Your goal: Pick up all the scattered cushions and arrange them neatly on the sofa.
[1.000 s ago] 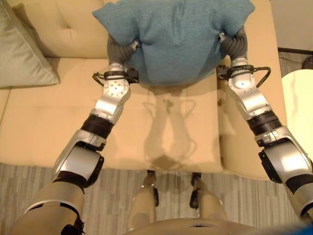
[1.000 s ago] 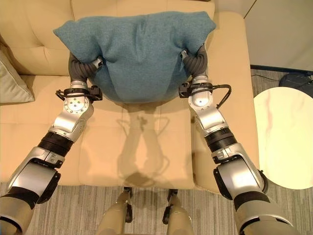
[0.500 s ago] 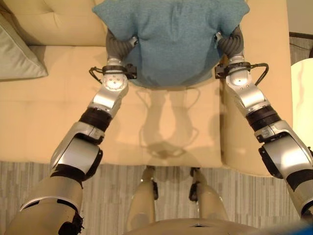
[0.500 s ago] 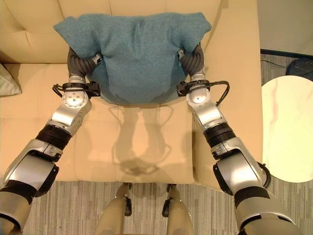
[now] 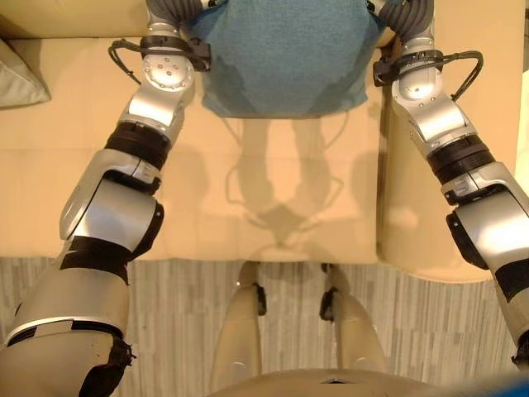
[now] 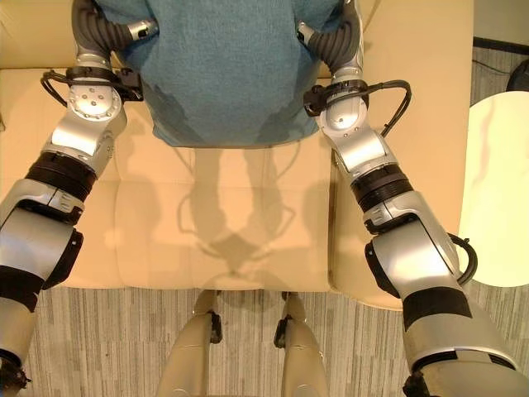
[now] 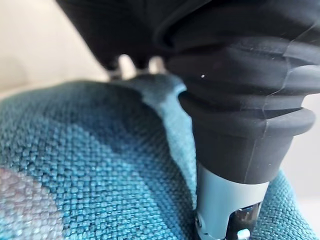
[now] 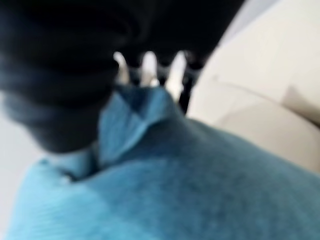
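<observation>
A teal cushion [image 5: 285,50] hangs over the back of the cream sofa seat [image 5: 281,190], being let go at its two sides. My left hand [image 5: 169,10] is letting go of its left edge, and in the left wrist view the thumb [image 7: 227,205] presses into the teal cloth [image 7: 90,165]. My right hand [image 6: 337,37] is letting go of the right edge. In the right wrist view its fingers [image 8: 145,65] spread behind a folded corner of the cushion [image 8: 175,185]. The cushion's top part is cut off by the top edge of the eye views.
A grey-green cushion [image 5: 12,62] lies on the seat at the far left. The sofa's right armrest [image 5: 430,207] runs beside my right arm. A round white side table [image 6: 500,190] stands to the right of it. Striped carpet [image 5: 190,331] lies before the sofa.
The sofa's front edge sits a little higher in the view. Both hands, still on the teal cushion, have reached farther toward the backrest, so cushion and hands now sit at the view's top.
</observation>
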Available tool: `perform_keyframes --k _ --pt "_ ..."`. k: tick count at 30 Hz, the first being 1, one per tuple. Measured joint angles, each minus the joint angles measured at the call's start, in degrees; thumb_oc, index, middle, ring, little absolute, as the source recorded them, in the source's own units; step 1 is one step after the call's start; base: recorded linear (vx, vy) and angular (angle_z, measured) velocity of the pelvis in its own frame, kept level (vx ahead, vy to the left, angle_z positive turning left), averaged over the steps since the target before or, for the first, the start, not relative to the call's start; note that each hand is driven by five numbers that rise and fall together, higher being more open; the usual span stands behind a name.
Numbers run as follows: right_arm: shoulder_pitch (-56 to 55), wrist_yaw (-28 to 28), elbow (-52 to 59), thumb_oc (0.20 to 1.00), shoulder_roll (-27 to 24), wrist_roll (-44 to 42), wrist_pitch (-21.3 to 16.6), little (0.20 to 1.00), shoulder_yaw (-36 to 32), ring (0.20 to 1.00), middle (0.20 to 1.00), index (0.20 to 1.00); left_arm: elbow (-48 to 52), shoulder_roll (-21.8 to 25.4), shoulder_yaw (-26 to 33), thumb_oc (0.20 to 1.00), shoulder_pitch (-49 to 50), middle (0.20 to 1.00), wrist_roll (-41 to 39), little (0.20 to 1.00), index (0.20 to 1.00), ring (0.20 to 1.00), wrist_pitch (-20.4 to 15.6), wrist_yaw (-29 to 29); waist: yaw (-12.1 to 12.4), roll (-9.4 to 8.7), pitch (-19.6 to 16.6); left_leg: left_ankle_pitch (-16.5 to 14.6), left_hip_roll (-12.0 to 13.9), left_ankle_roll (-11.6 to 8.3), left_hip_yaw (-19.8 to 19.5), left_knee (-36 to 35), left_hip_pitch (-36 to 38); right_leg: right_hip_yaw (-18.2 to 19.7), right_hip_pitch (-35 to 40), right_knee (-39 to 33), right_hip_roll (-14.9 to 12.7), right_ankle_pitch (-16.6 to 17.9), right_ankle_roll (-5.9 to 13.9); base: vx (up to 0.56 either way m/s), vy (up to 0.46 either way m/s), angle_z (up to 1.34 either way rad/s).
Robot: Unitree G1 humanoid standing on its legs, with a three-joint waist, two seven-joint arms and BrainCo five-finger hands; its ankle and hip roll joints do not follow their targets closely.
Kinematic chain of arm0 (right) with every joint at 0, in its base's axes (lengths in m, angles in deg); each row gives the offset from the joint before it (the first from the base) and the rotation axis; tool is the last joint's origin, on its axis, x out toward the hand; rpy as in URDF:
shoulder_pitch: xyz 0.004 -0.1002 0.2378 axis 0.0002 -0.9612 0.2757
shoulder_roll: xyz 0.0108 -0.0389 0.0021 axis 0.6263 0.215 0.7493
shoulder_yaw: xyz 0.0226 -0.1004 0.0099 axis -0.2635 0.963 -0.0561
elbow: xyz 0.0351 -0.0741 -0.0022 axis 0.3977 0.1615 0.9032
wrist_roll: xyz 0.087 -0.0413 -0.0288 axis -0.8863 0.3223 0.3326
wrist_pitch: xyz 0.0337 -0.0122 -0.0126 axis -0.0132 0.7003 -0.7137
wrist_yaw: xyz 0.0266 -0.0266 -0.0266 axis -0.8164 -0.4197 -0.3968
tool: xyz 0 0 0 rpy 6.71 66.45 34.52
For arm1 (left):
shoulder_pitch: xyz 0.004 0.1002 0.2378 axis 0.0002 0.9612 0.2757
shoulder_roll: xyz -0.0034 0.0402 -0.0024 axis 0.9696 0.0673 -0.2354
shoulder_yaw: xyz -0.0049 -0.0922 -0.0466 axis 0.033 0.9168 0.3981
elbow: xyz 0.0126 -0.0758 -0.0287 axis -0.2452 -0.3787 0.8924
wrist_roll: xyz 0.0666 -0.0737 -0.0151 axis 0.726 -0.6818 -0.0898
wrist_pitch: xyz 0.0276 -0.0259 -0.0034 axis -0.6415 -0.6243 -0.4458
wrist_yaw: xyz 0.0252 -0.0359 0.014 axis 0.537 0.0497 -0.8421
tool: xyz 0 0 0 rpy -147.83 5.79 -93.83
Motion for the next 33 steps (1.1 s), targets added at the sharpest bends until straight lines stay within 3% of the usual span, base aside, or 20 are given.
perform_keyframes --k 1,2,3,5,9,16,20,26,28,33 --pt "0.94 0.99 -1.13 1.000 -0.09 0.83 0.26 1.000 -0.38 1.000 1.000 1.000 -0.04 -0.04 0.00 1.000 -0.48 1.000 0.07 1.000 1.000 1.000 -0.01 0.09 -0.46 -0.53 -0.04 -0.91 -0.82 -0.66 -0.52 6.08 -4.75 0.54 -0.37 -0.03 -1.03 0.25 -0.15 0.03 0.009 0.33" --pt "1.31 1.92 -1.95 1.000 0.16 1.61 0.45 1.000 -0.98 1.000 1.000 1.000 -0.11 0.02 0.05 1.000 -0.40 1.000 0.13 1.000 1.000 1.000 0.01 0.28 -0.13 -0.98 -0.33 -0.33 -1.24 -0.47 -1.26 1.55 -3.89 1.32 -0.78 0.00 -0.94 0.26 -0.12 0.03 0.009 -0.33" --pt "1.66 3.45 -2.63 1.000 0.19 3.09 0.97 1.000 -2.06 1.000 1.000 1.000 -0.78 0.33 1.15 1.000 -0.53 1.000 0.37 1.000 1.000 1.000 0.17 1.45 2.07 -0.22 -0.73 6.01 1.01 0.24 -1.94 -7.92 -0.32 1.77 -0.76 0.02 1.38 -0.46 0.81 0.02 0.004 -0.50" --pt "2.35 5.65 -3.19 1.000 -0.69 4.43 1.17 1.000 -2.81 1.000 1.000 1.000 -0.81 0.74 2.64 1.000 -1.47 1.000 0.63 1.000 1.000 1.000 0.13 2.66 0.81 -0.13 -0.74 6.68 0.86 0.36 -2.54 -10.10 -0.09 1.56 -2.05 1.52 0.94 -1.11 1.67 0.02 0.005 -0.19" --pt "2.55 8.44 -5.28 1.000 -1.86 5.17 2.13 1.000 -4.37 1.000 1.000 1.000 -0.77 -0.13 3.85 1.000 -1.08 1.000 0.93 1.000 1.000 1.000 0.21 4.97 0.89 -0.13 -0.74 6.78 -0.73 0.50 -2.52 -10.29 0.05 1.58 -4.19 5.47 -0.88 -2.14 3.10 0.01 0.002 0.00" --pt "2.35 8.87 -6.85 1.000 -2.69 5.05 2.64 1.000 -5.51 1.000 1.000 1.000 -1.10 3.49 7.42 1.000 1.39 1.000 0.96 1.000 1.000 1.000 0.42 7.08 1.18 -0.13 -0.74 6.78 -0.63 0.49 -2.43 -10.31 0.12 1.58 -3.20 3.57 -0.56 -2.16 3.12 0.00 0.004 0.00" --pt "-2.79 8.84 -6.67 1.000 -6.54 4.26 2.96 1.000 -9.43 1.000 1.000 1.000 0.08 5.96 11.46 1.000 6.97 1.000 1.00 1.000 1.000 1.000 0.52 7.40 0.98 -0.13 -0.74 6.78 -0.78 0.49 -2.28 -10.52 1.33 1.59 -2.08 3.22 -0.69 -2.15 3.12 0.00 0.000 -0.01" --pt "-21.36 5.40 4.51 1.000 -8.00 4.29 3.26 1.000 -17.26 1.000 1.000 1.000 17.96 6.17 22.26 1.000 31.90 1.000 1.80 1.000 1.000 1.000 0.12 6.49 1.09 -0.13 -0.74 6.29 -0.75 -0.13 -1.99 -11.64 7.01 1.50 4.14 0.75 -0.38 -2.19 3.17 0.01 -0.017 0.00" --pt "-31.83 2.81 11.17 1.000 -7.75 5.16 2.32 1.000 -23.73 1.000 1.000 1.000 25.83 3.15 28.27 1.000 43.83 1.000 4.25 1.000 1.000 1.000 -0.55 4.34 1.14 -0.14 -0.70 5.80 -0.81 -0.75 -2.03 -11.65 9.85 1.25 7.64 -0.30 -0.44 -2.20 3.18 0.03 -0.044 0.06" --pt "-58.78 -5.98 14.94 1.000 -5.19 6.35 1.90 1.000 -27.96 1.000 1.000 1.000 30.42 -1.36 31.76 1.000 70.26 1.000 5.52 1.000 1.000 1.000 -0.26 -2.88 1.06 -0.33 -0.90 3.58 -0.18 -2.21 -2.37 -11.69 19.78 0.45 18.04 -0.35 0.20 -4.54 3.79 0.02 -0.063 0.06"
